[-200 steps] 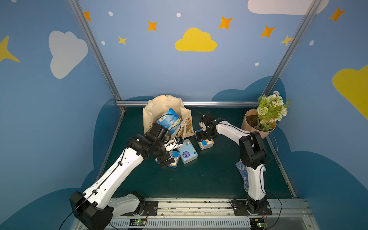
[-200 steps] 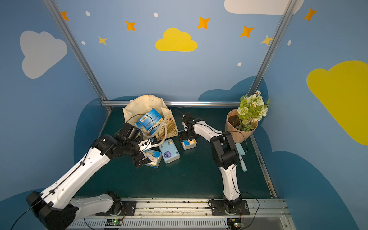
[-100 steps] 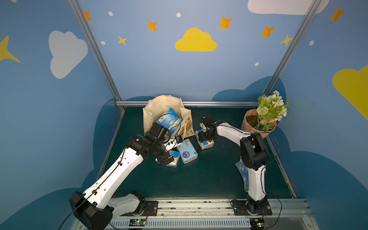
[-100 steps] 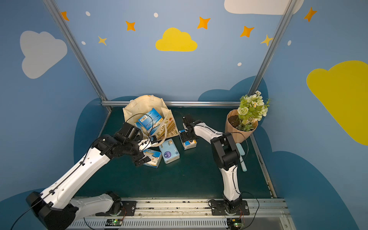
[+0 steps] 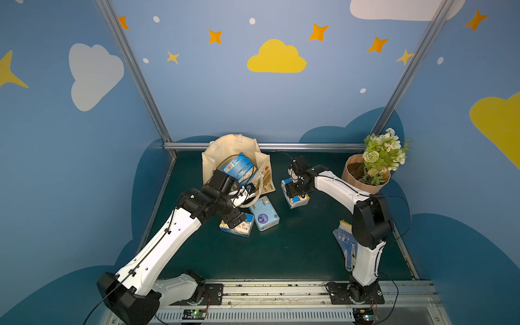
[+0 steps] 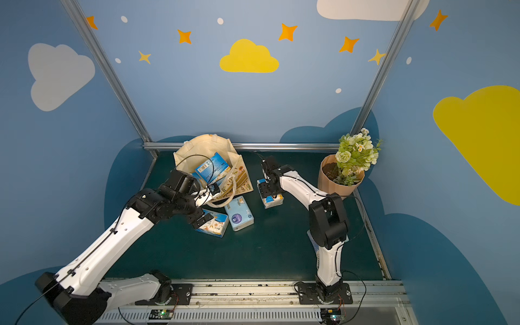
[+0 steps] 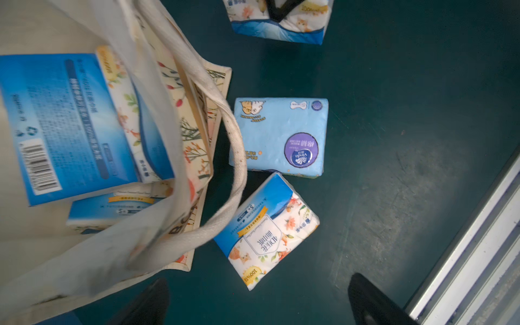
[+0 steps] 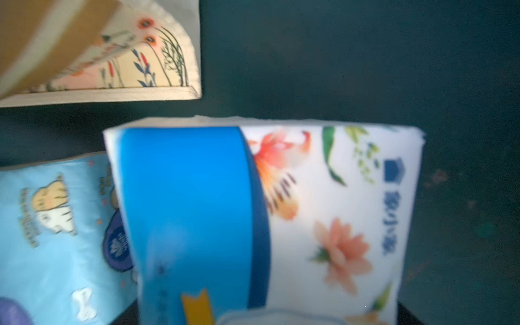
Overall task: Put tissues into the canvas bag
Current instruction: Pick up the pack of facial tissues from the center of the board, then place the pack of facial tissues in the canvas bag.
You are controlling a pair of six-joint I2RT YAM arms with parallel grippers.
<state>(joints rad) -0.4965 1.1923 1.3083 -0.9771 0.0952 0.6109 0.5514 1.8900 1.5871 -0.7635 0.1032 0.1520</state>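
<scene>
A: Blue walls (image 5: 253, 107) painted with clouds and stars, and a dark green mat (image 5: 281, 253) below. Where is the right gripper (image 5: 295, 192)?

B: Holding a flowered pack (image 5: 299, 200) in the air, toward the back of the mat. It is to the right of the canvas bag (image 5: 213, 157) and apart from it. Its jaws are partly closed, one on each side of that pack, clasping it.

A: How does the pack look?

B: Brick-shaped soft plastic. One end has a bright blue band, and the other is white with orange flowers and green leaves. The right wrist view of it is blurred.

A: And the left gripper (image 7: 257, 281)?

B: Spread wide, holding nothing. It hangs by the bag's mouth, above a second flowered pack (image 7: 267, 233) lying flat on the mat. Just beside that one lies a pale blue pack (image 7: 281, 135) with a purple circle.

A: Anything in the bag?

B: Yes, a blue barcode pack (image 7: 64, 126) on top and a half-hidden pack (image 7: 112, 209) beneath it. The bag is cream with a floral print and slumps open at the back left. Its rope handle (image 7: 236, 157) loops out over the mat.
</scene>
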